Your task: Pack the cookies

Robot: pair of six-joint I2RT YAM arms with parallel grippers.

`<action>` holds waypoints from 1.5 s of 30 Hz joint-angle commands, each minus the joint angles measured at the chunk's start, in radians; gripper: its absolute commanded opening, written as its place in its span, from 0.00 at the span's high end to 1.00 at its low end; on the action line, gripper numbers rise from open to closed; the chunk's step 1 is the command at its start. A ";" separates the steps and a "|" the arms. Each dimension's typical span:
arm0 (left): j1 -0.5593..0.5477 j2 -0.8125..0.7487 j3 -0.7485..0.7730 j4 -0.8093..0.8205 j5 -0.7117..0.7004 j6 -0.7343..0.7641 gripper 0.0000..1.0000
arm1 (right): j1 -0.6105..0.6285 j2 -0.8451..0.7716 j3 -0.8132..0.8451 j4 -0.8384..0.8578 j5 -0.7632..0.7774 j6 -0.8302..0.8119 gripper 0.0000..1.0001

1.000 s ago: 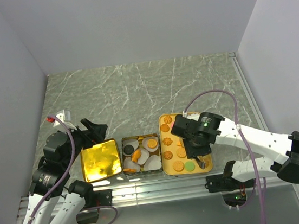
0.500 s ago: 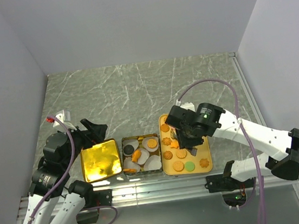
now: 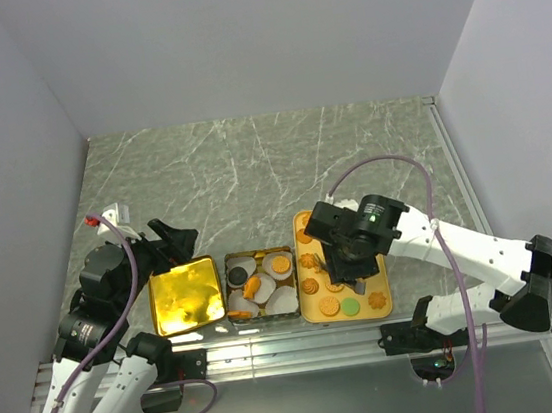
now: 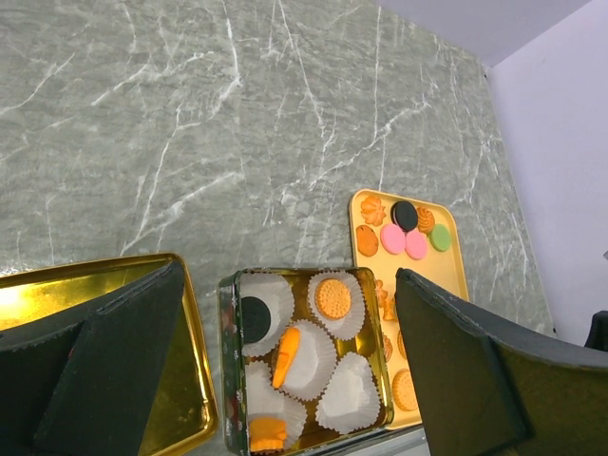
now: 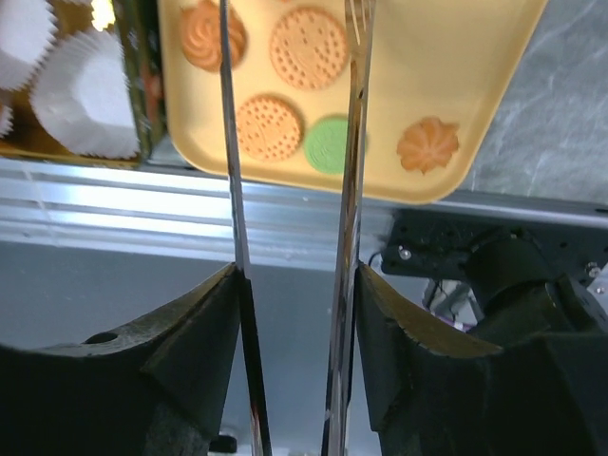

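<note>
The cookies lie on a yellow tray [image 3: 363, 310]; in the right wrist view I see a green one [image 5: 328, 144], round golden ones [image 5: 269, 126] and a flower one [image 5: 427, 144]. A gold tin [image 3: 229, 291] with white paper cups holds a black cookie [image 4: 254, 317], a golden one [image 4: 332, 298] and orange ones [image 4: 288, 344]. My right gripper [image 3: 353, 278] [image 5: 296, 275] is shut on metal tongs [image 5: 353, 142], whose blades stand apart with nothing between them, over the tray's near half. My left gripper [image 3: 172, 241] [image 4: 285, 356] is open and empty above the tin and lid.
The gold lid [image 3: 185, 296] lies left of the tin. An aluminium rail [image 5: 114, 204] runs along the table's near edge just below the tray. Pink, black and green cookies [image 4: 405, 228] sit at the tray's far end. The grey marble table [image 3: 251, 169] stretches behind.
My right gripper with the tongs has moved from the tray's near right corner to the left and farther in, over the tray's middle. The left arm has not moved.
</note>
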State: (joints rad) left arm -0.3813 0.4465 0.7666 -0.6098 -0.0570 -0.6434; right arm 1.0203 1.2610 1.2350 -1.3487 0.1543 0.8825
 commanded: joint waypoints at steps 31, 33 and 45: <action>-0.004 -0.012 0.002 0.021 -0.023 -0.001 0.01 | 0.124 0.218 0.113 -0.092 -0.016 -0.050 0.48; -0.002 -0.015 0.002 0.021 -0.021 -0.001 0.01 | 0.132 0.224 0.107 -0.090 -0.019 -0.054 0.50; -0.002 -0.006 0.002 0.025 -0.015 0.004 0.01 | 0.104 0.259 0.199 -0.096 -0.015 -0.102 0.58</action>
State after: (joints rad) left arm -0.3813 0.4400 0.7666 -0.6098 -0.0689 -0.6434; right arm 1.1404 1.5288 1.3674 -1.3575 0.1307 0.8013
